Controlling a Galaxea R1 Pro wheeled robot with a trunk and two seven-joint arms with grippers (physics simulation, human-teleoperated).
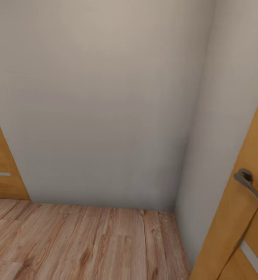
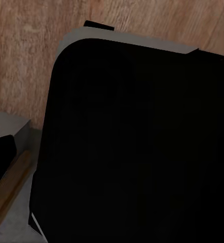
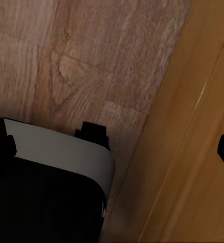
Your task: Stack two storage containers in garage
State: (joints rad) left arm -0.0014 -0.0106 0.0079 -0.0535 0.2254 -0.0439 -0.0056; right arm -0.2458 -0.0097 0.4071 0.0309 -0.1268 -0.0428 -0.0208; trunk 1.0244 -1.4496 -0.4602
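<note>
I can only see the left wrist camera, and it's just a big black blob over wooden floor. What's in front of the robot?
Observer: In the head view, a plain white wall stands straight ahead and meets another wall in a corner.
Operator: Is there a door anywhere?
Observer: Yes, a wooden door on the right, with a grey lever handle.
Operator: Are we close to it?
Observer: Probably. The right wrist view shows a wooden panel of the same colour right beside the robot's black base.
</note>
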